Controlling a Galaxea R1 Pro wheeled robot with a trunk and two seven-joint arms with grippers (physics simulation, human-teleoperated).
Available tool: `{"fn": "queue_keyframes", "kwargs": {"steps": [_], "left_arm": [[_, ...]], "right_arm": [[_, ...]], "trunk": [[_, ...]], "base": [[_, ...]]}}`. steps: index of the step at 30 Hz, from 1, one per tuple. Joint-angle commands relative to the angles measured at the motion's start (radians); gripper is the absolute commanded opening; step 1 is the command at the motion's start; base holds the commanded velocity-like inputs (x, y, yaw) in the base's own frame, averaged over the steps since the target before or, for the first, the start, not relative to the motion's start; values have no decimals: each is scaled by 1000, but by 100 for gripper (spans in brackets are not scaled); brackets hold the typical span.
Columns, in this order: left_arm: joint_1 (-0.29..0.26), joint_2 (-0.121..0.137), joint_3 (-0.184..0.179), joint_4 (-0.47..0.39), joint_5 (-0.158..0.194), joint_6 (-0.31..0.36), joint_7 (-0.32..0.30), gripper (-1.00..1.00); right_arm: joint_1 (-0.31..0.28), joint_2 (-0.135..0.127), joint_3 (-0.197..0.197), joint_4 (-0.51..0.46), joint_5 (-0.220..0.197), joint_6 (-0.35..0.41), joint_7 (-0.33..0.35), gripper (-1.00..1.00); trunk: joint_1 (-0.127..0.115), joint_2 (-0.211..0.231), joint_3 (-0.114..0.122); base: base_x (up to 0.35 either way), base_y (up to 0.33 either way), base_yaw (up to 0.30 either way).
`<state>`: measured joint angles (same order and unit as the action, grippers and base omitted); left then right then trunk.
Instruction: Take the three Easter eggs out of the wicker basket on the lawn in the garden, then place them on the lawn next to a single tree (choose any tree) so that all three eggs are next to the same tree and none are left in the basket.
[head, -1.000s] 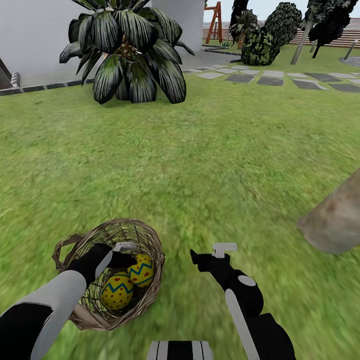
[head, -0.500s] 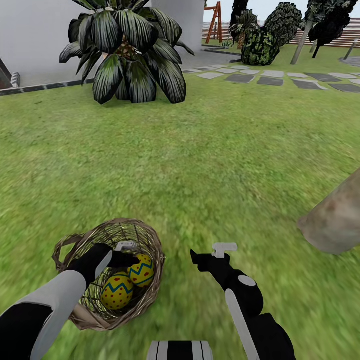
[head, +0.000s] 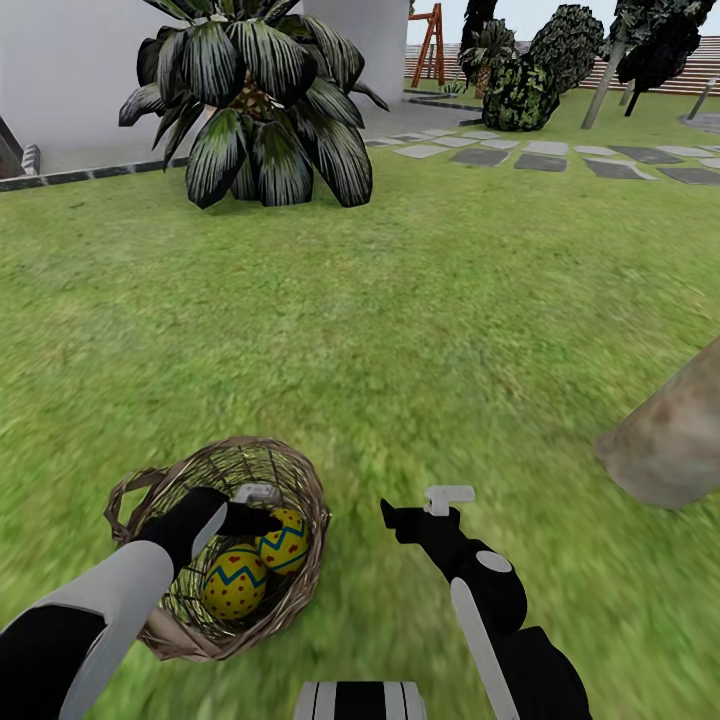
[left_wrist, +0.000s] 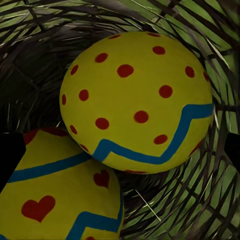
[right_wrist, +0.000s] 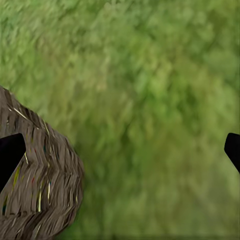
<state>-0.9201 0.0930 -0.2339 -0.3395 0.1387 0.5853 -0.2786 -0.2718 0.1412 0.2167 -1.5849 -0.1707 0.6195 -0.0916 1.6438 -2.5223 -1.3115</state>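
Only the left gripper has moved since earlier frames, slightly right. Left gripper (head: 262, 507) hangs inside wicker basket (head: 300, 480) on lawn (head: 400, 330), jaws apart above two Easter eggs (head: 284, 540). Right gripper (head: 420, 512) hovers over grass, jaws apart. Tree (head: 665, 440) trunk stands right.

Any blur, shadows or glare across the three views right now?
Head view: near green lawn smeared, far stone paving slabs crisper; no clear cast shadows. Left wrist view: sharp on the yellow red-dotted egg and the yellow heart-marked egg inside the tan woven wicker basket; flat light, no glare. Right wrist view: grass soft, low detail.
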Motion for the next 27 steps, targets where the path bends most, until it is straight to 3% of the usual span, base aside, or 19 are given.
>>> {"fn": "queue_keyframes", "kwargs": {"steps": [1, 13, 27], "left_arm": [[0, 1, -10, -3, 10, 5, -1, 100], [0, 1, -15, -11, 10, 5, -5, 100], [4, 1, -48, -33, 10, 5, -5, 100]], "right_arm": [[-1, 0, 1, -1, -10, 4, -10, 100], [-1, 0, 1, -1, -10, 3, -10, 100], [-1, 0, 1, -1, -10, 4, -10, 100]], "trunk": [[0, 0, -1], [0, 0, -1], [0, 0, -1]], "base": [[0, 0, 0], [0, 0, 0], [0, 0, 0]]}}
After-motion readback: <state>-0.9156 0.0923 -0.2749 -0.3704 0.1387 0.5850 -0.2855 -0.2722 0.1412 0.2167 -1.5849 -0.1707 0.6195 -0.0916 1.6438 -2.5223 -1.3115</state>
